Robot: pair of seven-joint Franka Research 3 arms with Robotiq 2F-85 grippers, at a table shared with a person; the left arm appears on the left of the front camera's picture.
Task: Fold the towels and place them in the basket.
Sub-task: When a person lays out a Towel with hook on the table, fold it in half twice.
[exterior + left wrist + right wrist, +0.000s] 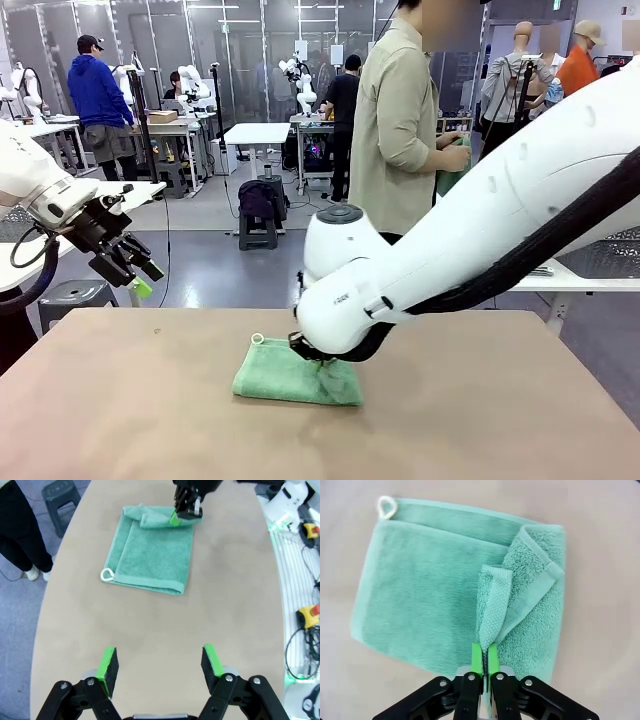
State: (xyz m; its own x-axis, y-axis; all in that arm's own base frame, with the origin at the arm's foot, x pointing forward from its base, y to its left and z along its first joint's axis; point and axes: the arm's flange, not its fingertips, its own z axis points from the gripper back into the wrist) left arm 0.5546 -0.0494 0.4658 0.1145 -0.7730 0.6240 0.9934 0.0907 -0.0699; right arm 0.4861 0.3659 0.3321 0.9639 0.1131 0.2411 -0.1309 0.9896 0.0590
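A mint green towel (285, 380) lies at lower centre of the front view, on the table (480, 400). The right gripper (484, 652) pinches its raised corner; the left gripper (160, 662) hangs wide open, empty. Soft, light, floppy cloth, best held by a corner or hem

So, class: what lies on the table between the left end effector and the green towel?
The stretch is bare: the left wrist view shows plain table between the open left end effector and the green towel.
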